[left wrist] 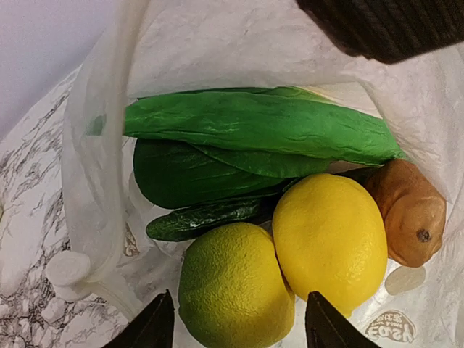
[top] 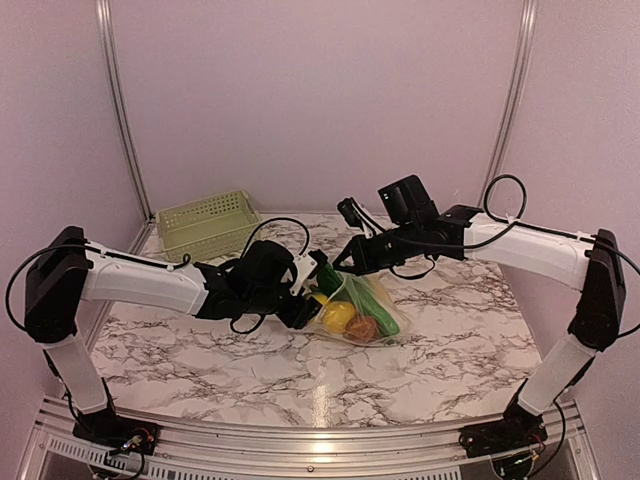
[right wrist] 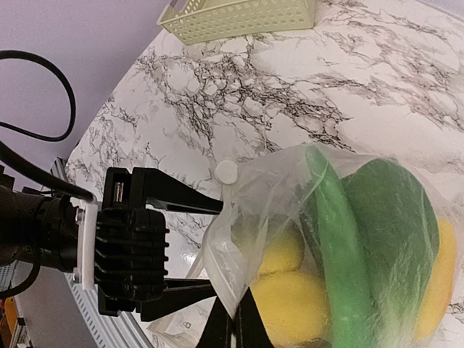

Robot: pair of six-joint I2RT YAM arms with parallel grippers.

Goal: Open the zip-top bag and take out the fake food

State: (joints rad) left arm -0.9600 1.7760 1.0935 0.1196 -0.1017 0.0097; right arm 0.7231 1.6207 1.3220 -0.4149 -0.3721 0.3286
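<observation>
**Two Arms Holding a Bag of Toy Food Open**

Near the middle of the marbled surface, the left fingers are spreading wide at the mouth of the bag. One tip is sitting to either side of the opening, and they are gripping nothing. They are pointing straight in, likely lining up a reach for the toy food.

Inside, a lime and a yellow lemon are lying nearest the opening. A brown piece is lying beside the lemon, with a cucumber and a leafy green behind. All are crowding together in the bag's lower end, which is resting on the surface.

Just beyond, the right fingers are pinching narrowly on the bag's upper rim and lifting it. That is probably why the mouth is gaping toward the left arm rather than slumping flat. The job is looking half done, with the bag open and nothing taken out.

Farther back, a pale green basket is standing at the left rear corner, well apart from the bag.
</observation>
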